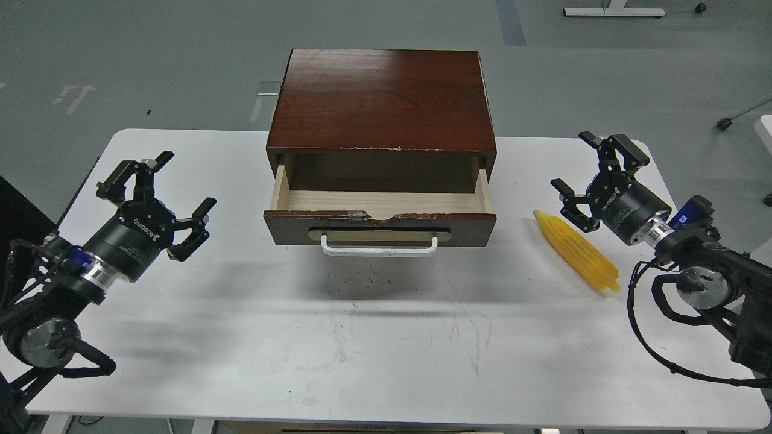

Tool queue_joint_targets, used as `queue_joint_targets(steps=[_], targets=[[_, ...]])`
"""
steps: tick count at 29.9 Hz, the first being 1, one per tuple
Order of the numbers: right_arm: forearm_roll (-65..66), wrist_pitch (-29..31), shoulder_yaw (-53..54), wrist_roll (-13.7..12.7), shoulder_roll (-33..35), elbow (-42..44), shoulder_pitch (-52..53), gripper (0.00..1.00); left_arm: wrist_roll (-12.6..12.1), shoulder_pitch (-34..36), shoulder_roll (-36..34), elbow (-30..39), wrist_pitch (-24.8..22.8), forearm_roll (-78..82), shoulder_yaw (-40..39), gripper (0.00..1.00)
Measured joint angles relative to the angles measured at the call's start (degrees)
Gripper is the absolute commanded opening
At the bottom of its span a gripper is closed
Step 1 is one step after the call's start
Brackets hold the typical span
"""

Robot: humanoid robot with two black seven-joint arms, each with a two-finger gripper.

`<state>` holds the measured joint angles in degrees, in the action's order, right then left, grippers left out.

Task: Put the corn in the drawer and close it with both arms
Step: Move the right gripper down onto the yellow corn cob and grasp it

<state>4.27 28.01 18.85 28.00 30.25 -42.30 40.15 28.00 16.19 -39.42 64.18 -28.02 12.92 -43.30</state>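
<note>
We have barely begun: the drawer (380, 220) stands pulled open and empty, while the corn (576, 250) lies on the desk (374, 337) just beside our right gripper (594, 181). Both it and our left gripper (160, 202) have fingers spread, holding nothing.

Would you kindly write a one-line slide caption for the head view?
Open drawer between two open hands, corn on the table beside the right one.
</note>
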Motion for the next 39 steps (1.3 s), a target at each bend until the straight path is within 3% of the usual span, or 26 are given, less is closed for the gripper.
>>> queue_joint_targets(steps=[10,22,32,39], targets=[[-0.05,0.0,-0.08,0.0,1.91,-0.62,0.02,0.99,0.0,-0.71,-0.23,-0.01,0.02,0.0,-0.9,1.0],[3.28,0.0,-0.64,0.0,5.03,-2.55,1.3,1.0,0.0,1.45,-5.25,0.36,0.02,-0.01,-1.57,1.0],[37.54,0.01,-5.64,0.01,15.72,-9.15,13.03,1.0,0.0,1.9,-5.03,0.72,0.02,0.43,-0.77,1.0],[57.23,-2.46,-16.79,0.01,16.94,-9.75,18.43,1.0,0.0,1.93,-5.03,0.75,0.03,0.51,-0.66,1.0]])
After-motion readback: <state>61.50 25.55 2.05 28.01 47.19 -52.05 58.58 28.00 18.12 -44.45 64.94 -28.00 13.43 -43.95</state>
